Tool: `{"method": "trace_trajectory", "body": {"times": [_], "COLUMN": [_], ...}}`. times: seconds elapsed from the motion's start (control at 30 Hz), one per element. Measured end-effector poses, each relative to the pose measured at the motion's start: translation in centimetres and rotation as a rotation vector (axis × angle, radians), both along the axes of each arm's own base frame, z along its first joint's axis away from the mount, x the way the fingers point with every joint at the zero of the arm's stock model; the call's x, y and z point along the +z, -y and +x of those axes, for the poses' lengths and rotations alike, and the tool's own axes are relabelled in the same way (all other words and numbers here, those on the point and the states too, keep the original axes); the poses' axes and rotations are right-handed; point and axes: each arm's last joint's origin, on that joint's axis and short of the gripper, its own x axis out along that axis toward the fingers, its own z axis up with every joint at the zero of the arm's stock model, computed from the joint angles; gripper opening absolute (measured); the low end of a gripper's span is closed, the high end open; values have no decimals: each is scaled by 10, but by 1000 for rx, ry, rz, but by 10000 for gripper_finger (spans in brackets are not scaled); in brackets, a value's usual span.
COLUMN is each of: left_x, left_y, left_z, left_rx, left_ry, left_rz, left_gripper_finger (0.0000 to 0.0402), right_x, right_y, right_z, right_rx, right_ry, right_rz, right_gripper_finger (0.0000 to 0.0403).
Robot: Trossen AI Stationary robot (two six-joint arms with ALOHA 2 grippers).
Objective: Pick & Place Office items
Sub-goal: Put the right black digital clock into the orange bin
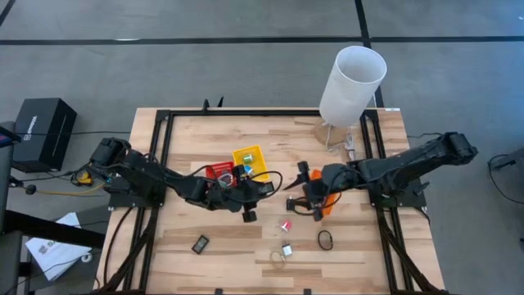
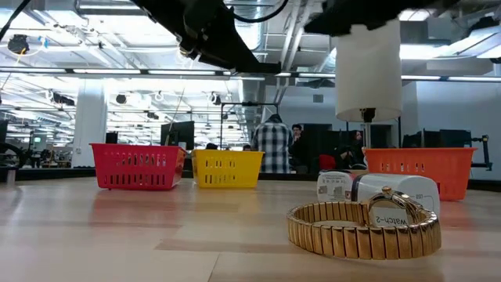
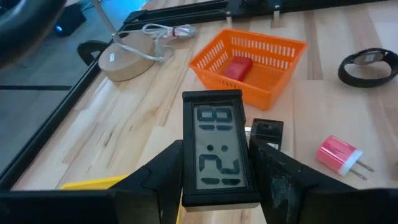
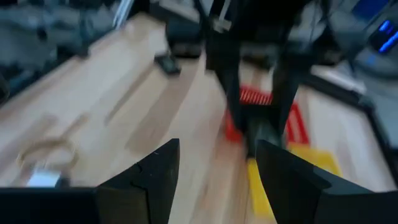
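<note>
My left gripper (image 1: 249, 211) is at the table's middle, shut on a small black digital clock (image 3: 214, 149) with a grey display. My right gripper (image 1: 304, 197) is open, hovering beside the orange tray (image 1: 327, 203); its fingers (image 4: 155, 171) hold nothing. A red block (image 3: 236, 67) lies inside the orange tray (image 3: 273, 59). Lying flat on the wood are a pink plug (image 3: 339, 155), a black watch (image 3: 367, 65), a gold watch (image 2: 364, 227) and a small black item (image 1: 201, 243). My left gripper pinches the digital clock by its two long side edges (image 3: 186, 155), one finger on each side. The display faces the wrist camera and the clock's top end sticks out past the fingertips. It looks lifted clear of the table.
The red tray (image 1: 219, 170) and the yellow tray (image 1: 250, 160) sit just behind my left gripper. A tall white cylinder lamp (image 1: 352, 82) stands on a round base (image 3: 127, 59) at the far right, its cable beside it. Black frame rails run along the table's left and right sides.
</note>
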Motion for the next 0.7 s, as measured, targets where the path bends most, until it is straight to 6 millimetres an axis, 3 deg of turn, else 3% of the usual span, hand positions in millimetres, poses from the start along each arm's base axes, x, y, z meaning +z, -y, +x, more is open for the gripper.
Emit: {"method": "trace_trajectory", "body": {"times": [0.33, 0.7], "left_x": [2, 3], "left_y": [0, 0], "left_z": [1, 2], "left_rx": [-18, -29], "left_ry": [8, 8], "left_rz": [31, 49], "left_gripper_finger": [163, 167], "right_x": [-17, 1], "right_y": [1, 6], "right_z": [30, 40], "right_rx": [-95, -151], "right_ry": [-35, -41], "right_rz": [58, 62], "right_gripper_finger": [203, 203]}}
